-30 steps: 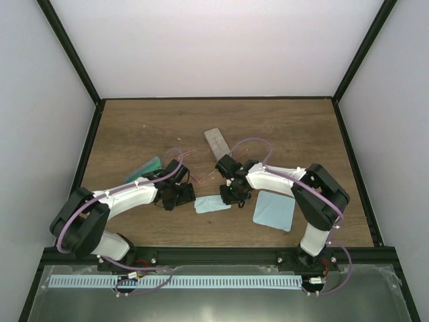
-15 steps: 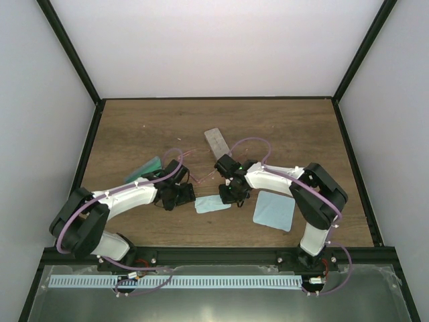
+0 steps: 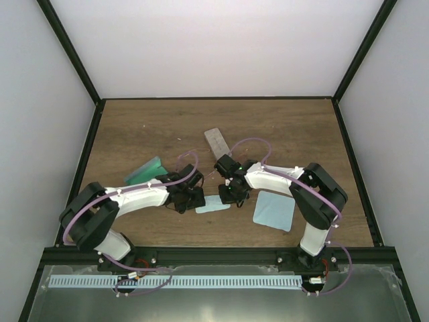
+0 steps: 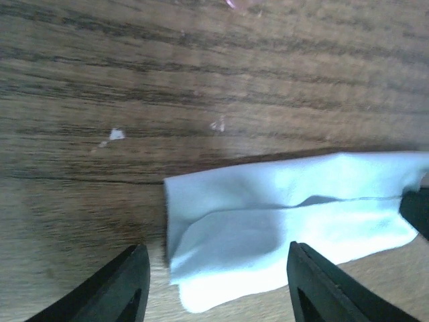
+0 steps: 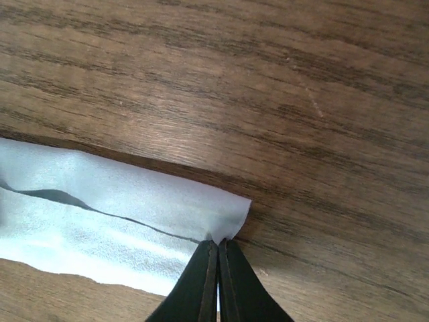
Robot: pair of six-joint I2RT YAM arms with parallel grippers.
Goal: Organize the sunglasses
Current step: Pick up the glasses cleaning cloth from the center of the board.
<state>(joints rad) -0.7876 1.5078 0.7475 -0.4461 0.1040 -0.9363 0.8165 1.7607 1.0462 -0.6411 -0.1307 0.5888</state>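
Observation:
A folded light-blue cloth [image 3: 213, 204] lies on the wooden table between my two grippers. My right gripper [image 5: 218, 258] is shut on the cloth's [image 5: 114, 208] folded right corner, pinching it at the table surface. My left gripper [image 4: 218, 288] is open, its two fingers standing either side of the left end of the cloth [image 4: 268, 228] without touching it. The sunglasses show only as faint thin reddish lines [image 3: 209, 176] just behind the cloth, too fine to make out.
A second light-blue cloth [image 3: 273, 210] lies flat to the right of the right wrist. A grey oblong case [image 3: 216, 141] lies behind the grippers, a teal case [image 3: 144, 171] behind the left forearm. Dark frame rails edge the table.
My left arm has swung right, bringing its gripper up to the cloth's left end, jaws somewhat narrower. My right gripper has closed onto the cloth's corner.

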